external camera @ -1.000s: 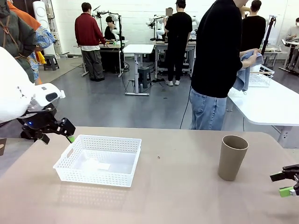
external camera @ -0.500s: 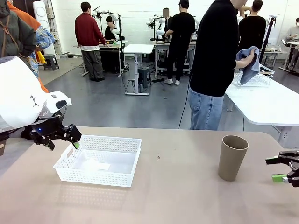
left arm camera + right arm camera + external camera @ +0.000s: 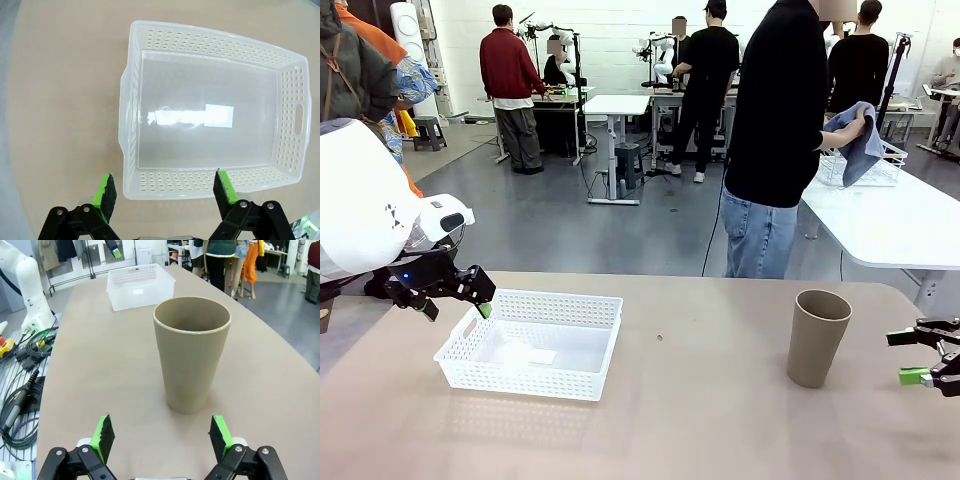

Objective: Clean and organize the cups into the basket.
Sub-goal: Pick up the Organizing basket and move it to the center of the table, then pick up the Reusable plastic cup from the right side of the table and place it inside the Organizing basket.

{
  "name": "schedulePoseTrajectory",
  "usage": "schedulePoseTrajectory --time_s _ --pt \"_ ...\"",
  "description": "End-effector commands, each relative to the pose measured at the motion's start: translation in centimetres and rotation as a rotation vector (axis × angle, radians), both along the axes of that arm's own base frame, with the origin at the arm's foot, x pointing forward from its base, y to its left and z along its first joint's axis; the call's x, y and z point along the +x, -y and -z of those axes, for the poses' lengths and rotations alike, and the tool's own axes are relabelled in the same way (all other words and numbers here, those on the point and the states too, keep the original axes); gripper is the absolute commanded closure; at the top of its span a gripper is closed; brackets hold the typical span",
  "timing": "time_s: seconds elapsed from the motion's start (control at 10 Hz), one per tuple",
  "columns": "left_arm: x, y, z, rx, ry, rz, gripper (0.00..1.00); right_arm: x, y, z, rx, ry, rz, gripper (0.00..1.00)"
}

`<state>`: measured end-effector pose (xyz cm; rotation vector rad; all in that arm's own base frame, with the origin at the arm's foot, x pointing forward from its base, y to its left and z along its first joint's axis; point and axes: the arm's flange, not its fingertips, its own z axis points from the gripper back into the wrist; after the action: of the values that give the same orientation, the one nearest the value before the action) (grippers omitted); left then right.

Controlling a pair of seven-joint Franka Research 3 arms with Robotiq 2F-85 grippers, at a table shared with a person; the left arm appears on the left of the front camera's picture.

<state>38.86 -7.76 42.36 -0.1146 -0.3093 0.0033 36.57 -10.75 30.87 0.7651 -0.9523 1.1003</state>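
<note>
Standing upright on the tan table, the taupe cup lies straight ahead of the right gripper, whose jaws are spread wider than the cup, not touching it (long axis vertical, so a side grasp suits). That arm is far nearer. The left gripper, likewise spread, hovers at the white basket, well apart from the cup. Beyond, a person holds a blue cloth.

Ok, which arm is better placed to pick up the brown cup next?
Right. The right gripper, open, faces the upright brown cup directly; the left gripper hangs open at the white basket, across the table.
</note>
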Motion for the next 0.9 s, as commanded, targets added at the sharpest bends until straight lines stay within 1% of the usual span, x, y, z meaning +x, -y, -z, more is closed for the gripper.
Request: schedulePoseTrajectory --time_s 0.0,0.4,0.5,0.6,0.7,0.8 --pt "-0.1 0.0 -0.2 0.002 0.005 0.008 0.00 -0.1 0.1 0.0 0.001 0.001 0.000 0.00" --pt "0.0 0.0 0.0 0.000 0.000 0.000 0.00 -0.1 0.1 0.0 0.001 0.001 0.000 0.00" --pt "0.1 0.0 0.3 -0.003 -0.035 0.044 0.00 -0.1 0.2 0.0 0.000 0.000 0.005 0.00" --pt "0.4 -0.4 0.6 0.011 -0.056 0.074 0.00 0.6 -0.5 0.3 -0.020 0.023 -0.022 0.00" --pt "1.1 -1.0 0.8 0.029 -0.049 0.050 0.00 1.6 -1.3 0.9 -0.011 0.034 -0.037 0.00" --pt "1.6 -1.4 0.9 0.020 -0.075 0.070 0.00 2.4 -1.8 1.5 -0.019 0.063 -0.041 0.00"
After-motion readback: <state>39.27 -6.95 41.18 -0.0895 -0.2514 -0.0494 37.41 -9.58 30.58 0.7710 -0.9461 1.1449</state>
